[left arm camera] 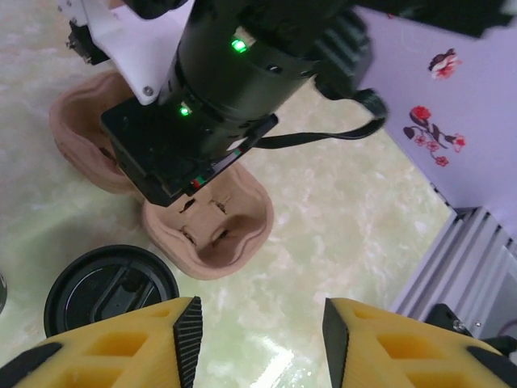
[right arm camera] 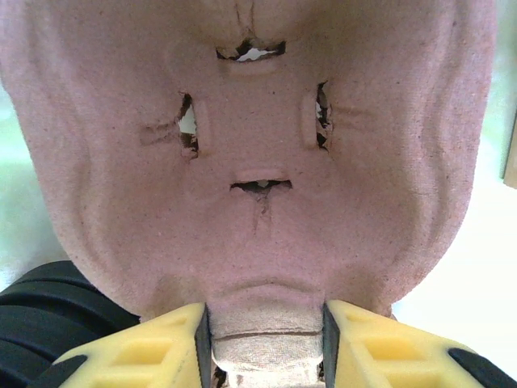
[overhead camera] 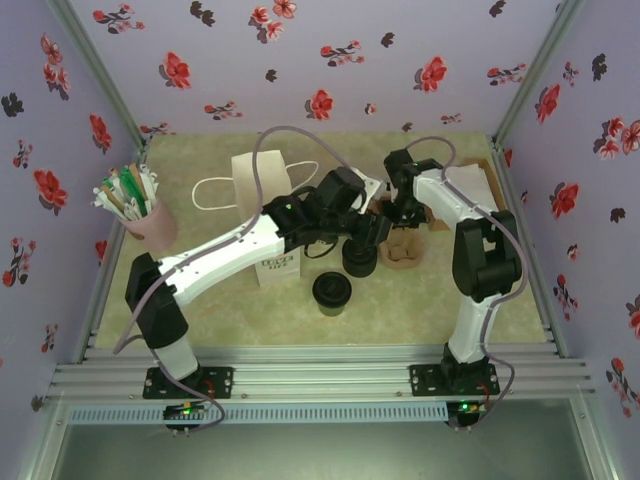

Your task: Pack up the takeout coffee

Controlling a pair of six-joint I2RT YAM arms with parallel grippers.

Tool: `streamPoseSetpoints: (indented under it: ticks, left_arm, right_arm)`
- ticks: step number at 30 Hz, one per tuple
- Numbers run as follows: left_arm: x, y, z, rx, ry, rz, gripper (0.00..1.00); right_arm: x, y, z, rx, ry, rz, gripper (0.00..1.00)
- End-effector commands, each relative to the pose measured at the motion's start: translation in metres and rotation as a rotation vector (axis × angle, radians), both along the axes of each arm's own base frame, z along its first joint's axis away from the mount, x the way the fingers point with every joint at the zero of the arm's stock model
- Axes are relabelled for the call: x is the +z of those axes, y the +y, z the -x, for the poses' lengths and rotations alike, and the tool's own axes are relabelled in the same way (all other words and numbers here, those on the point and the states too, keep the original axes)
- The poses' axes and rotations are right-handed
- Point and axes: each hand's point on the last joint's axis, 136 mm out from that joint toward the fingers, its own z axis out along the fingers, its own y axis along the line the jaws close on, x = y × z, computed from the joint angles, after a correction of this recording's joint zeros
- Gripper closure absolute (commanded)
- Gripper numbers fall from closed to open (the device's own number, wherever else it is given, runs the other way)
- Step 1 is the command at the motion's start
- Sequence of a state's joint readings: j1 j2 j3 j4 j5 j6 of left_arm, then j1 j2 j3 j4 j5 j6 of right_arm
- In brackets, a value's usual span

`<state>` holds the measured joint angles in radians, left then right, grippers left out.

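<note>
Right wrist: end effector (right arm camera: pixel 264 335) astride carrier (right arm camera: pixel 258 162)

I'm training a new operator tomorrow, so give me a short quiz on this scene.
1. True or false: the right gripper pinches the carrier by its middle.
2. What does the left gripper hold? A) a lid B) nothing C) a spoon
3. Which holds the straws: the pink cup or the bag?
Key: 1 true; 2 B; 3 pink cup.
</note>
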<state>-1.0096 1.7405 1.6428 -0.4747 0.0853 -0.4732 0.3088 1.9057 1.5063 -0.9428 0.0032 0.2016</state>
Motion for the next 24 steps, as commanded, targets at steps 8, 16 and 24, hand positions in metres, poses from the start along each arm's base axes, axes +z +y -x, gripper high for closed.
streamPoseSetpoints:
  ticks: [8,16,24]
  left_arm:
    - [-0.038,-0.007,-0.034,0.093,0.055,-0.002,0.55]
    - [-0.057,-0.024,-0.043,0.082,0.133,0.017,0.55]
    - [-0.078,-0.047,-0.054,0.056,0.284,0.095,0.58]
  right_arm:
    - [-0.005,-0.028,0.034,-0.06,0.038,0.029,0.62]
    - [-0.002,-0.043,0.056,-0.129,0.028,0.011,0.61]
    - [-0.006,-0.045,0.063,-0.158,0.032,-0.007,0.6]
